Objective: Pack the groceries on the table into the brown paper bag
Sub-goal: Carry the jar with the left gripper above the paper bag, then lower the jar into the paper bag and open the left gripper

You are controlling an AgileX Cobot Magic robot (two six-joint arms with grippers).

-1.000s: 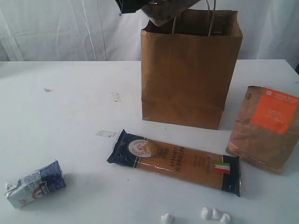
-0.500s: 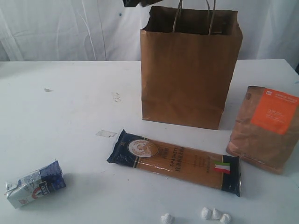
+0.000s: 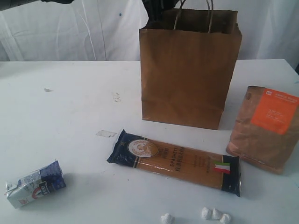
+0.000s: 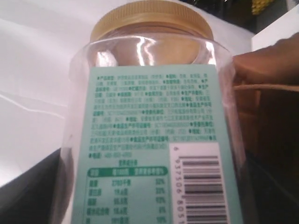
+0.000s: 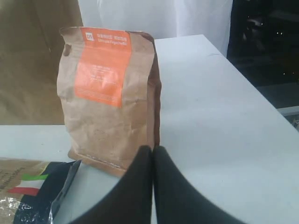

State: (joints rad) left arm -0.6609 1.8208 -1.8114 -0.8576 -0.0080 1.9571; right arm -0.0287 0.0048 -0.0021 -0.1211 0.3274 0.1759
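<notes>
1. No seeing into the brown paper bag point(image 3: 189, 79) from the exterior view: upright at the back of the table point(image 3: 70, 102), mouth open, inside hidden by its own front wall.
2. Just behind the bag's rim, only a dark piece of arm point(image 3: 153, 6), cut off by the top edge.
3. In the left wrist view, little but the gold-lidded clear jar point(image 4: 154, 116): base cut off, small print on its green label unreadable, contents hard to make out.
4. Wide-spread clasp of the left gripper point(image 4: 152, 200) on that jar, dark fingers point(image 4: 28, 196) at either side, the bag's brown edge just beside.
5. Right gripper point(image 5: 153, 150) pressed fully together on nothing, near the upright brown pouch with orange label point(image 5: 110, 93) but apart from it.
6. Lying out on the table: long dark-blue spaghetti packet point(image 3: 175, 161) flat before the bag, small blue-white carton point(image 3: 35, 184) on its side at front left.
7. Partly cut off at the lower edge: small white lumps point(image 3: 215, 214).
</notes>
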